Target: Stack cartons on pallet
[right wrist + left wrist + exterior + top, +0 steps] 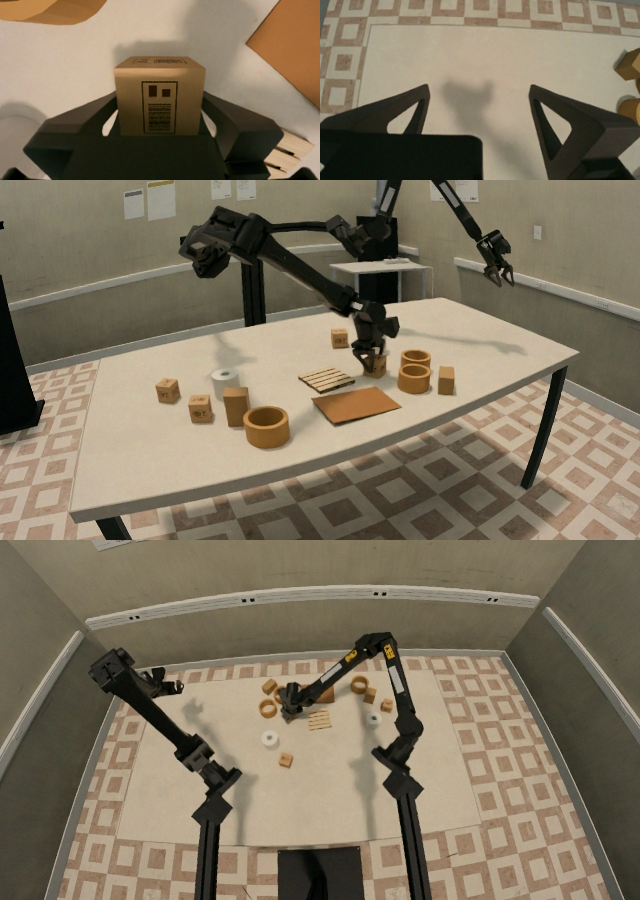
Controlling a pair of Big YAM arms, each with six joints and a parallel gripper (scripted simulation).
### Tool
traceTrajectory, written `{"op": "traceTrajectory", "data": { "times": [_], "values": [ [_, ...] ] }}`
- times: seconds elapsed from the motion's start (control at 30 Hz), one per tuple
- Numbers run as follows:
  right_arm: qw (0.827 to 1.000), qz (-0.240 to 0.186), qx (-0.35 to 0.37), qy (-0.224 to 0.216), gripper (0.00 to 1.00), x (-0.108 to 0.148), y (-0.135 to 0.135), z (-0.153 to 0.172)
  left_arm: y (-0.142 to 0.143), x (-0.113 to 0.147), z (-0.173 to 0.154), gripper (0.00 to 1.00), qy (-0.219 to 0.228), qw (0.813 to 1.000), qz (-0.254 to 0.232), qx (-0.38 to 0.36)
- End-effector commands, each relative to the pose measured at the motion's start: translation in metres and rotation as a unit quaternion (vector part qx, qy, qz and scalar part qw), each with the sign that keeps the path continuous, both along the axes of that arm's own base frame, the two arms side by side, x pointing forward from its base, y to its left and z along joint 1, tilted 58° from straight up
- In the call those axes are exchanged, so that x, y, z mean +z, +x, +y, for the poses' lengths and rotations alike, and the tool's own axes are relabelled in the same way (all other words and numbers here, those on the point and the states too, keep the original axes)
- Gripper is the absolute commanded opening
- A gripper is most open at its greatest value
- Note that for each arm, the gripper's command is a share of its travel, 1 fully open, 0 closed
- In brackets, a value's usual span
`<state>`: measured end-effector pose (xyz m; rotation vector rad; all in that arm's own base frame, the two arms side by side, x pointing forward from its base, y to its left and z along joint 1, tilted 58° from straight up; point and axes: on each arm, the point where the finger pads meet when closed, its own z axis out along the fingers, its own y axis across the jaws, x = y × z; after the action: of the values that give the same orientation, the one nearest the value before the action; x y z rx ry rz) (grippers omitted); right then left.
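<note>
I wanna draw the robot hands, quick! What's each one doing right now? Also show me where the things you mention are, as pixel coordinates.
Left gripper [499, 283] [479, 86]: open, holding nothing.
Right gripper [160, 96]: closed on a carton [376, 368] [160, 106].

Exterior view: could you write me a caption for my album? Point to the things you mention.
A black robot arm's end effector [369, 366] grips a cube-shaped carton [376, 367] beside the wooden pallet [326, 379].

Beige walls [320, 570] [310, 205] surround a (pink-and-cream) checkered floor [505, 765] [450, 460].
</note>
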<state>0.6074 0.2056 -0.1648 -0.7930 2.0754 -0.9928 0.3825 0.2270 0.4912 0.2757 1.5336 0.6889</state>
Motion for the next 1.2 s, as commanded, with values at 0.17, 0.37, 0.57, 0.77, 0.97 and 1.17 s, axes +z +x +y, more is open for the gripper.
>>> {"op": "traceTrajectory", "data": {
  "times": [0.17,0.37,0.57,0.77,0.97,1.17],
  "values": [
    [1.0,-0.006,0.01,0.005,0.5,0.021,-0.014,0.029,0.002,0.012,-0.001,1.0,0.011,1.0,-0.004,-0.002],
    [1.0,-0.007,0.008,0.009,0.5,0.034,-0.031,0.04,0.002,0.012,-0.001,1.0,0.011,1.0,-0.004,-0.002],
    [1.0,-0.011,0.0,0.025,0.5,0.064,-0.069,0.041,0.002,0.012,-0.001,1.0,0.011,1.0,-0.004,-0.002],
    [1.0,-0.011,-0.003,0.028,0.5,0.124,-0.142,0.04,0.002,0.012,-0.001,1.0,0.011,1.0,-0.004,-0.002],
    [1.0,-0.011,-0.002,0.023,0.5,0.159,-0.183,0.039,0.002,0.012,-0.001,1.0,0.011,1.0,-0.004,-0.002],
    [1.0,-0.009,0.002,0.015,0.5,0.188,-0.217,0.038,0.002,0.012,-0.001,1.0,0.011,1.0,-0.004,-0.002]
  ]
}}
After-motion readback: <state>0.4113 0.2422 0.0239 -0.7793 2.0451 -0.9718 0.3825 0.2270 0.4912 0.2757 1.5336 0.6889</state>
